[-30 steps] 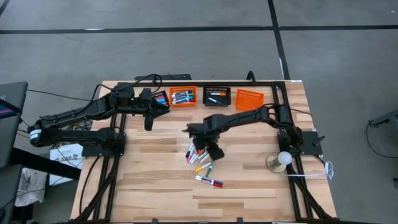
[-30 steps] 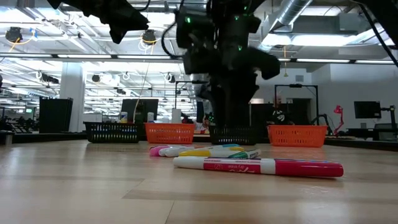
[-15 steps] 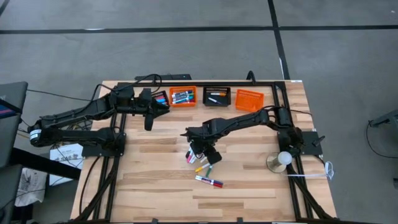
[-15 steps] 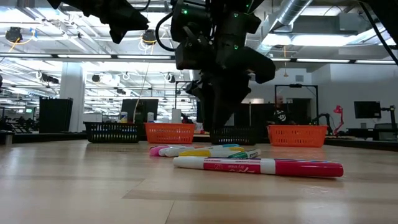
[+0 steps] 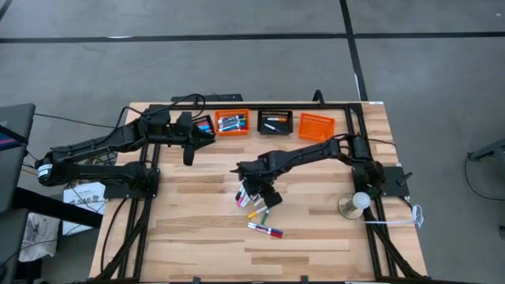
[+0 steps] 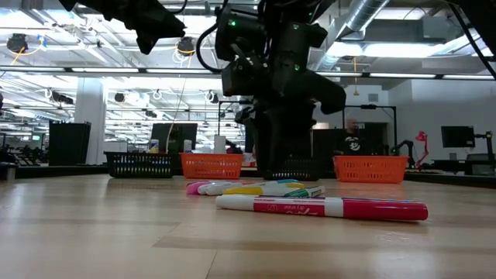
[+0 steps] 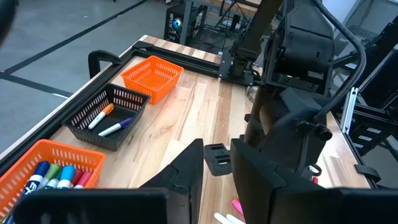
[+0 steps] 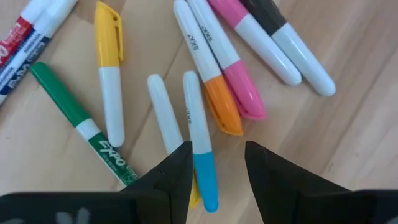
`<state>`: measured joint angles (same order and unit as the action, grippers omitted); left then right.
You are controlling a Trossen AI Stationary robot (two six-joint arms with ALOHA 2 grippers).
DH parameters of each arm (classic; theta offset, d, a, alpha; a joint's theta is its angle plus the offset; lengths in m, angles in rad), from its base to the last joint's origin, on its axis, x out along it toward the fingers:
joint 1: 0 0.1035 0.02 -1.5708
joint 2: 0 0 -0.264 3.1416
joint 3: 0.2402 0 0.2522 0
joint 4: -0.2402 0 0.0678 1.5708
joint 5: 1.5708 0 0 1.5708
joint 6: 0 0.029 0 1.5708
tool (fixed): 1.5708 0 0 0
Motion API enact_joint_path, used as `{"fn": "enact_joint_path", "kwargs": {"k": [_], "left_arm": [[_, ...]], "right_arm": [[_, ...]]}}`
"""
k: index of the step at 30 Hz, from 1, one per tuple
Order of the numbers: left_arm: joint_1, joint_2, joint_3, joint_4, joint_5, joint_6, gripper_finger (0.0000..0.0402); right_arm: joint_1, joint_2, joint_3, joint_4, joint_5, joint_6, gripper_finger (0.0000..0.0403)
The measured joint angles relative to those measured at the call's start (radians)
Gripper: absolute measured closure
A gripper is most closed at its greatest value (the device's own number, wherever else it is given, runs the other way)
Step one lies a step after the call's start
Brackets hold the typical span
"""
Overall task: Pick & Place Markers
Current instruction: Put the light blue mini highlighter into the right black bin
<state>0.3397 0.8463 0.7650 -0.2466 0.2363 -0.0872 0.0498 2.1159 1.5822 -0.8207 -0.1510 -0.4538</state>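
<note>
Right wrist: pincer (image 8: 214, 163) open over markers (image 8: 200, 152)

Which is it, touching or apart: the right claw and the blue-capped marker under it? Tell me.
Cannot tell. The right wrist view shows the right claw open, fingers straddling the blue-capped marker, but neither contact nor a gap shows plainly.

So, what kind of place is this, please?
Probably a robotics lab or workshop in a large industrial hall. The low view shows exposed ceiling ducts and monitors behind the wooden table, and the high view shows a bare concrete floor around it.
</note>
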Motion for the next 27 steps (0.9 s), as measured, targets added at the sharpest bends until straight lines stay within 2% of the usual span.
{"fn": "enact_joint_path", "kwargs": {"k": [6, 14, 22, 27], "left_arm": [[0.000, 0.000, 0.000, 0.000, 0.000, 0.000, 0.0321], [0.000, 0.000, 0.000, 0.000, 0.000, 0.003, 0.0321], [0.000, 0.000, 0.000, 0.000, 0.000, 0.008, 0.0321], [0.000, 0.000, 0.000, 0.000, 0.000, 0.011, 0.0321]], "right_arm": [[0.000, 0.000, 0.000, -0.001, -0.001, 0.000, 0.0261], [-0.002, 0.066, 0.003, -0.012, 0.019, 0.011, 0.0261], [-0.012, 0.075, 0.004, -0.007, 0.024, 0.038, 0.0273], [-0.012, 0.076, 0.003, -0.012, 0.044, 0.043, 0.0294]]}}
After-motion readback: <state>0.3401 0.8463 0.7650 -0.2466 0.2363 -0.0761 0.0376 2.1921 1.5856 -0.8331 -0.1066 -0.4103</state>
